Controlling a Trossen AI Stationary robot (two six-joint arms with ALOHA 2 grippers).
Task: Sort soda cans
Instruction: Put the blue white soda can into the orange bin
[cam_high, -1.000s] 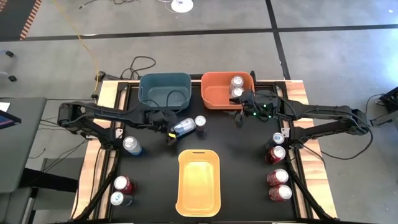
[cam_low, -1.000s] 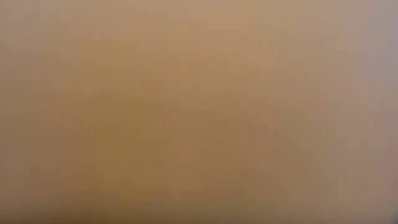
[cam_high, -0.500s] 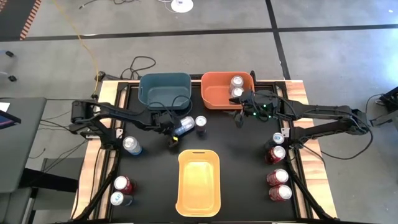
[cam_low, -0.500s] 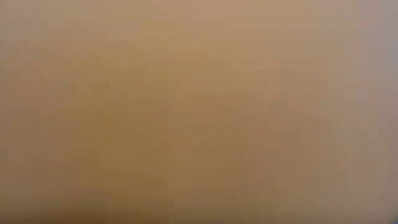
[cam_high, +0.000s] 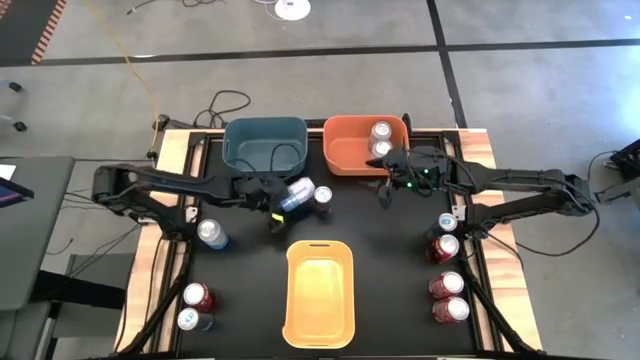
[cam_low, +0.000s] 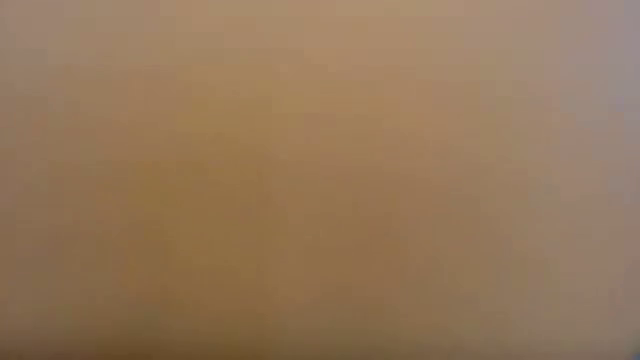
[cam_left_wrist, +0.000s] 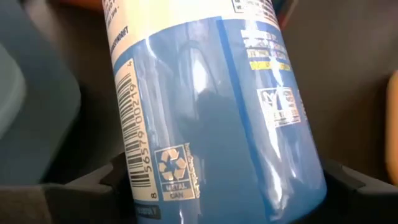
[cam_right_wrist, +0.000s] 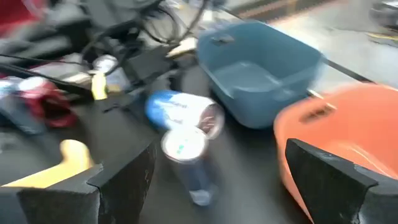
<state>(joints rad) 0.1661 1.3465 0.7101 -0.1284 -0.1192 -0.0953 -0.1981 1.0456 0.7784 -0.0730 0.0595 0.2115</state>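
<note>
Left gripper (cam_high: 272, 200) clamps a blue soda can (cam_high: 296, 193) on its side, now carried up off the table toward the blue bin (cam_high: 265, 144), but still outside it. Right gripper (cam_high: 386, 190) waits with fingers spread beside the orange bin (cam_high: 352, 152).

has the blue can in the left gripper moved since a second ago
Yes. In the high view the blue can, held tilted in the left gripper, has shifted slightly up the picture toward the blue bin, nearer its front rim than a second ago.
</note>
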